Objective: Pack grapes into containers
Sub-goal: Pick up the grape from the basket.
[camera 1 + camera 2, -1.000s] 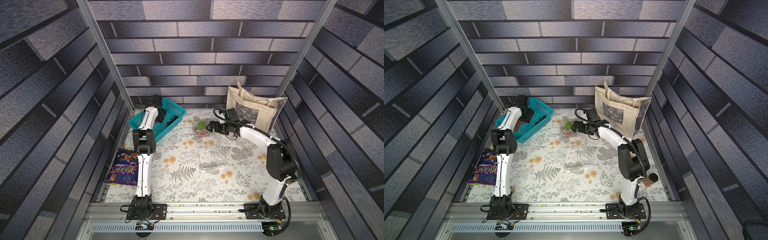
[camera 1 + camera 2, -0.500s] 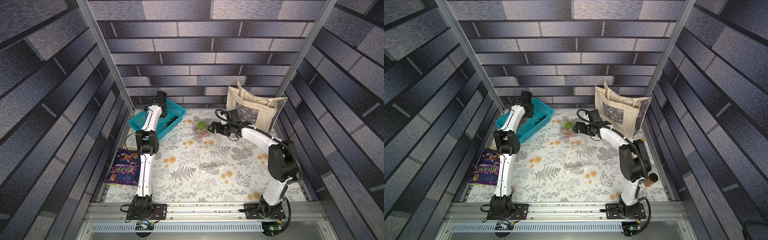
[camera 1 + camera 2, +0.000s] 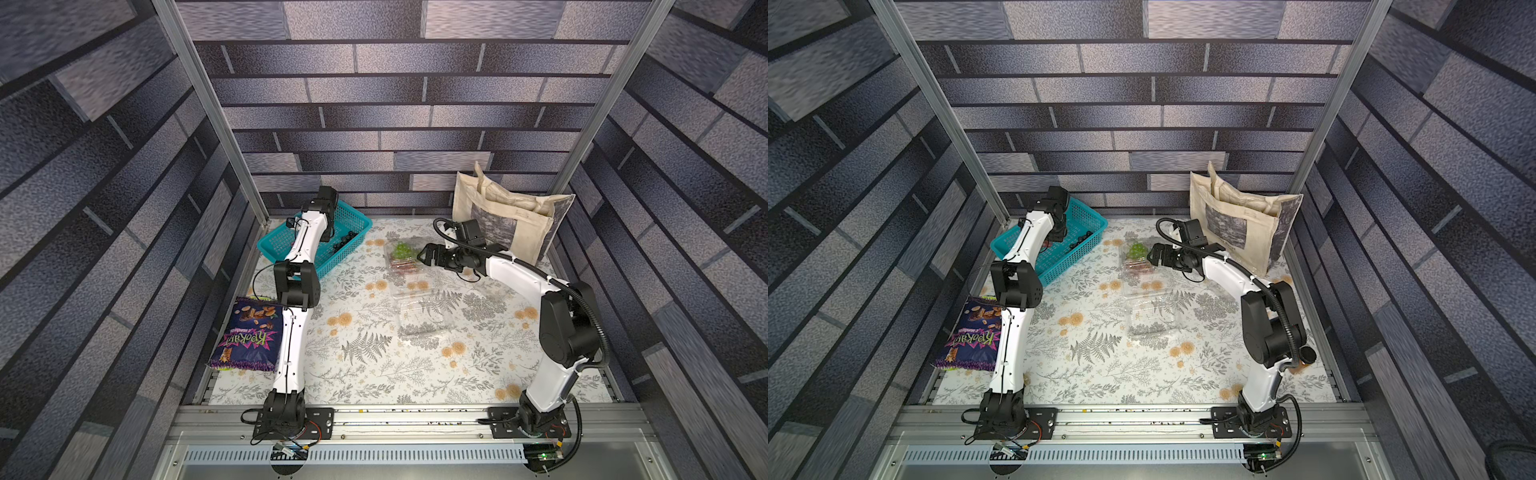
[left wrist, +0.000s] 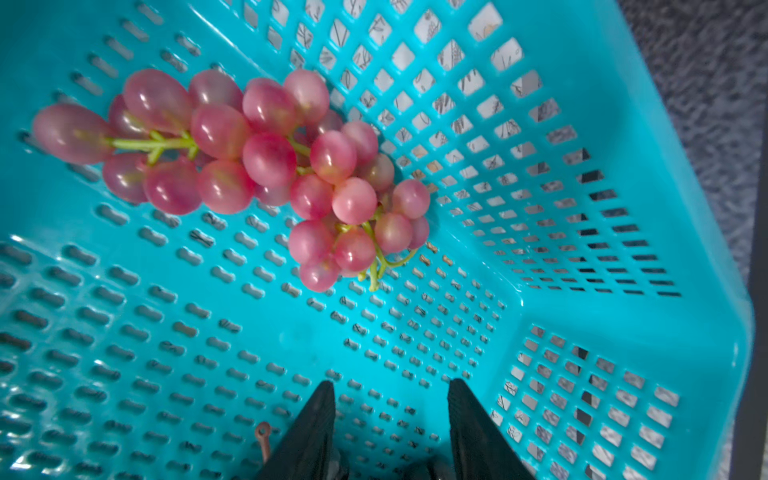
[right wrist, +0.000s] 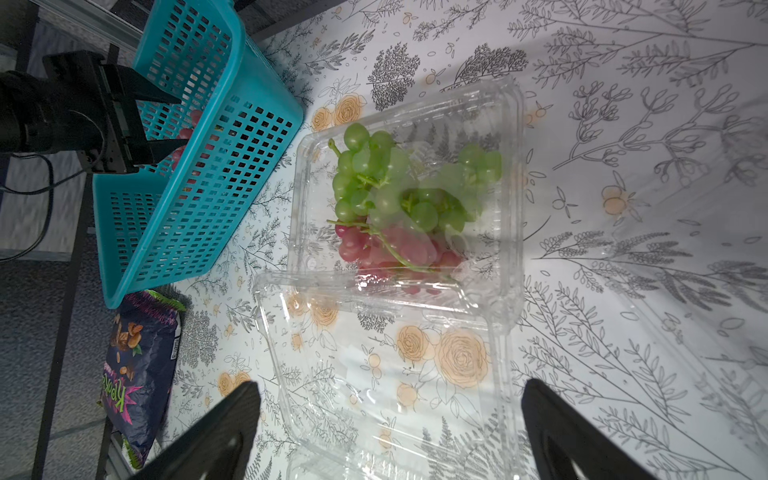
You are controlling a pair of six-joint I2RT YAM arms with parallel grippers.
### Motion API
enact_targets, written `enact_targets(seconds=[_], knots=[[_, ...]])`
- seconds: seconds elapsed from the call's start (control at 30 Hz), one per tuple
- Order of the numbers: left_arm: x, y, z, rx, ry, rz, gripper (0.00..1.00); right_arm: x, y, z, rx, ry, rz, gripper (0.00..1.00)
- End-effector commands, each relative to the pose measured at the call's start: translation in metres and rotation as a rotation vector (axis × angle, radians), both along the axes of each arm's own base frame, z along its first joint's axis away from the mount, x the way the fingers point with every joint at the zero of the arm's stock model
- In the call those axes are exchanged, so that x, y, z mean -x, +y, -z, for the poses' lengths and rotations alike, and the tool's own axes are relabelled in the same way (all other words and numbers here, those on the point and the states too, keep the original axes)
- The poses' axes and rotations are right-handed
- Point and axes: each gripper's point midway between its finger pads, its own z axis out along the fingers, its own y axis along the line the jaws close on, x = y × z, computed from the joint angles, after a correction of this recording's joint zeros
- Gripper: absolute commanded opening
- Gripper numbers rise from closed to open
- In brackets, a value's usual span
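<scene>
The red bunch (image 4: 232, 166) lies on the floor of the basket (image 4: 623, 208), near one corner, with its green stem showing through the fruit. The left pincer (image 4: 390, 395) points down into the basket with the bunch just ahead of it. Its jaws are apart with nothing between them, which I read as the approach to a pick. A black bunch (image 3: 345, 242) lies further along in the same basket, seen in both top views. Out on the bench (image 3: 374, 374), a green bunch (image 5: 386, 178) and a second red bunch (image 5: 374, 249) share one box (image 5: 513, 166), touching each other. Part of that fruit shows hazily through plastic, so I cannot tell whether the lid is down. The clear plastic (image 5: 374, 374) touching this box is either its thrown-back lid or another box; I cannot tell which. An empty box (image 3: 424, 320) sits nearer the robot, probably meant for the basket's bunches. The right pincer (image 5: 390, 399) hovers beside the filled box, its jaws spread wide and empty. I judge it is placed there to steady or shut that box. A snack bag (image 3: 249, 336) and a tote (image 3: 519, 216) sit at the bench's edges, clear of the work.
</scene>
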Motion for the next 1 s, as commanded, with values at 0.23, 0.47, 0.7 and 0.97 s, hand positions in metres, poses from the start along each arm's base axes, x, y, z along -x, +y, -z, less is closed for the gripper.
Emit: enact_targets(seconds=[0.23,0.47,0.7,0.97], knots=[[-0.001,0.011,0.024,-0.040,0.047,0.017,0.44,-0.002,-0.008,-0.015,-0.028,-0.039,0.007,1.00],[-0.012,0.010,0.031,-0.016,0.012,0.028,0.42,-0.001,-0.001,-0.037,-0.051,-0.099,-0.050,1.00],[-0.011,0.011,0.037,-0.021,0.024,0.015,0.40,0.001,0.016,-0.082,-0.087,-0.217,-0.139,1.00],[-0.007,0.017,0.043,-0.042,0.046,0.002,0.34,0.003,0.037,-0.121,-0.152,-0.313,-0.210,1.00]])
